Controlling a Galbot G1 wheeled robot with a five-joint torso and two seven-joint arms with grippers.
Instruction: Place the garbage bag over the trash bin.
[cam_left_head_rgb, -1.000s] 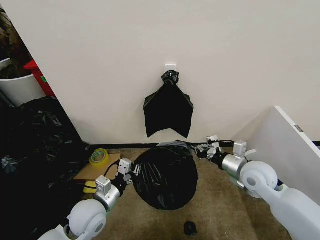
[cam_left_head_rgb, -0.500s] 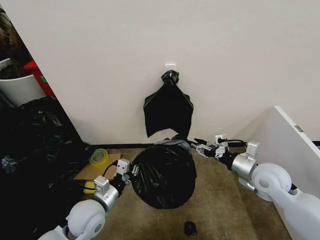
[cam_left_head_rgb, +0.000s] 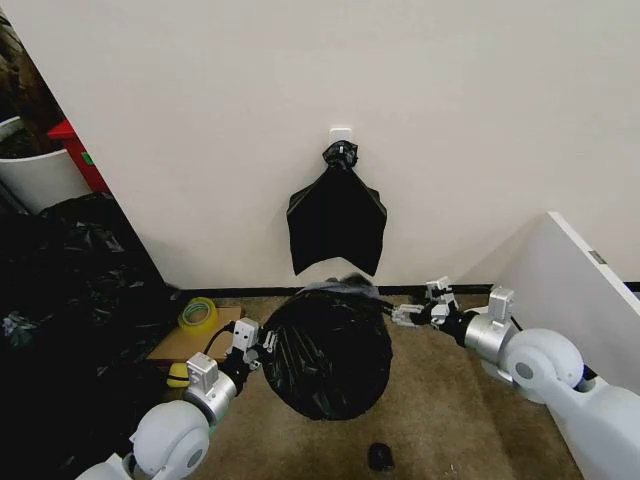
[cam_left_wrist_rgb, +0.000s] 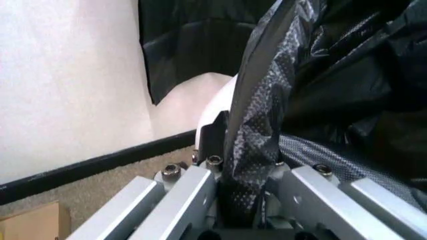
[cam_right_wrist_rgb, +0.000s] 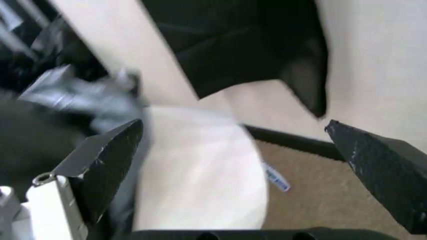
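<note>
tan carpet (cam_left_head_rgb: 450, 400), white wall (cam_left_head_rgb: 200, 120); left tool (cam_left_head_rgb: 262, 345) pinches the garbage bag (cam_left_head_rgb: 328, 350); right tool (cam_left_head_rgb: 405, 315) spread wide.

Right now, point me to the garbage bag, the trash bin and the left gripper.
garbage bag (cam_left_head_rgb: 330, 355): head view, middle of the wrinkled black plastic draped on the bin.
trash bin (cam_right_wrist_rgb: 200, 170): right wrist view, bare white side wall.
left gripper (cam_left_wrist_rgb: 243, 200): left wrist view, between the fingers, clamped on bag plastic.

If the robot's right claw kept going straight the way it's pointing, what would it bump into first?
Probably the white bin, where the black bag drapes over it. The right claw is open and points at the bin's top edge. How close it is can't be told for sure.
</note>
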